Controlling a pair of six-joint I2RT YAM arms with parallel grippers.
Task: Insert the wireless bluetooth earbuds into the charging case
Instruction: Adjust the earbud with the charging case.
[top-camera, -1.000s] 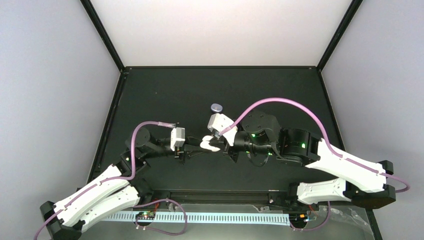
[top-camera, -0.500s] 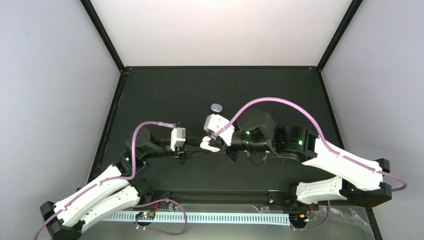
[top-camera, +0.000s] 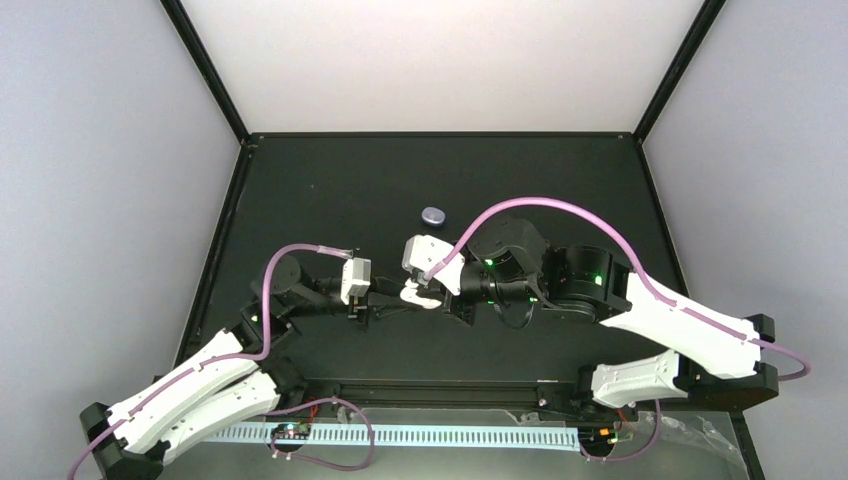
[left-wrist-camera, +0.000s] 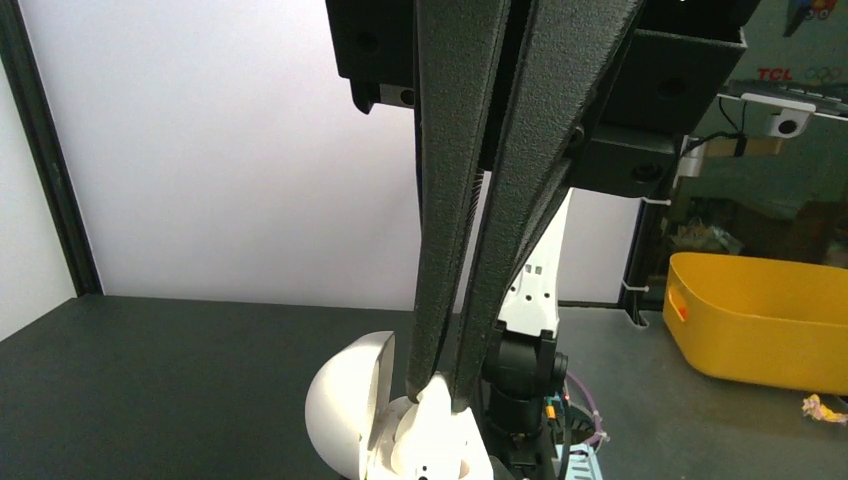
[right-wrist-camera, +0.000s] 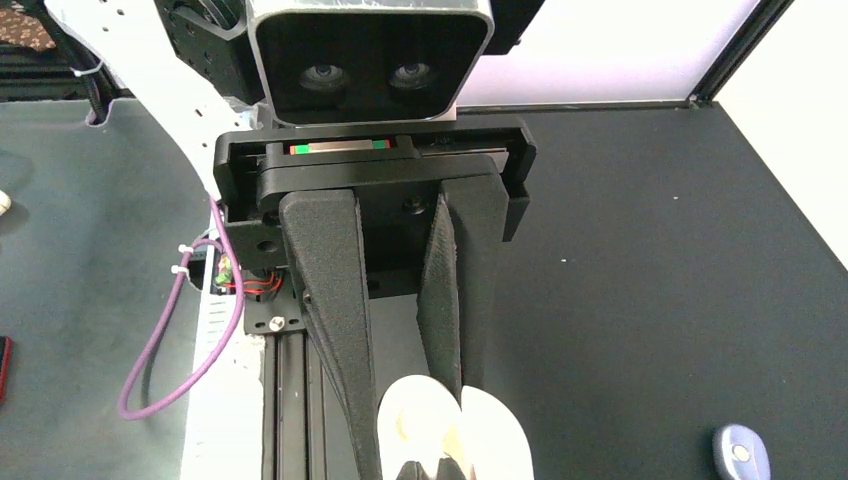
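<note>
**Right arm closes in on the open white case**

Since a second ago the right arm has swung left, towards the left arm. Its wrist camera now sits apart from the purple case (top-camera: 432, 214), which has not moved on the table (top-camera: 560, 180). The left arm has kept its place.

The white case (left-wrist-camera: 352, 418) is open between the two claws, near the table's middle, with its lid swung aside. The left claw (left-wrist-camera: 437, 385) is all but closed, its tips pinching a white part at the base. The right claw (top-camera: 432, 298) is partly closed beside the case; what it grips I cannot tell. White lumps sit in the base, but whether they are buds I cannot tell. The purple case lies shut.
</note>
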